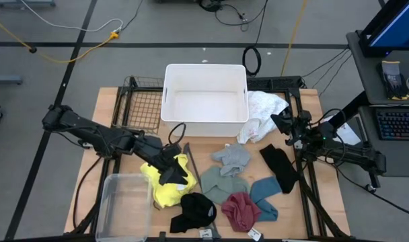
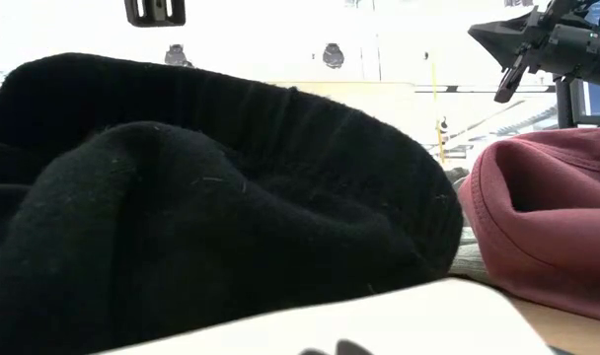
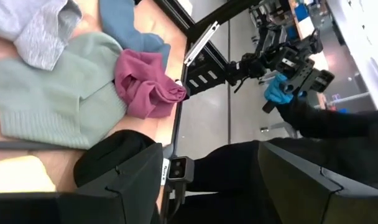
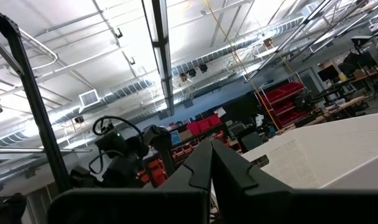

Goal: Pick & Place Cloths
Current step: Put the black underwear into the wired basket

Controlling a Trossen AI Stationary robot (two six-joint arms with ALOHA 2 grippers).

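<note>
Several cloths lie on the wooden table: yellow [image 1: 157, 191], black [image 1: 194, 210], sage green [image 1: 225, 185], grey [image 1: 233, 156], maroon [image 1: 241, 210], teal [image 1: 265, 195] and a second black one [image 1: 280, 167]. A white cloth [image 1: 264, 111] lies against the white bin's right wall. My left gripper [image 1: 172, 175] hangs open over the yellow cloth's far part, pointing toward the near right. In its wrist view the left gripper [image 3: 223, 186] has nothing between its fingers. My right gripper [image 1: 280, 121] is shut, raised beside the white cloth and tipped upward [image 4: 211, 168].
A white bin [image 1: 206, 70] stands at the far middle, with a wire rack [image 1: 142, 107] to its left. A clear plastic box [image 1: 124, 202] sits at the near left. A thin dark hanger [image 1: 191, 165] lies beside the yellow cloth. A person's gloved hand [image 3: 276, 93] shows beyond the table.
</note>
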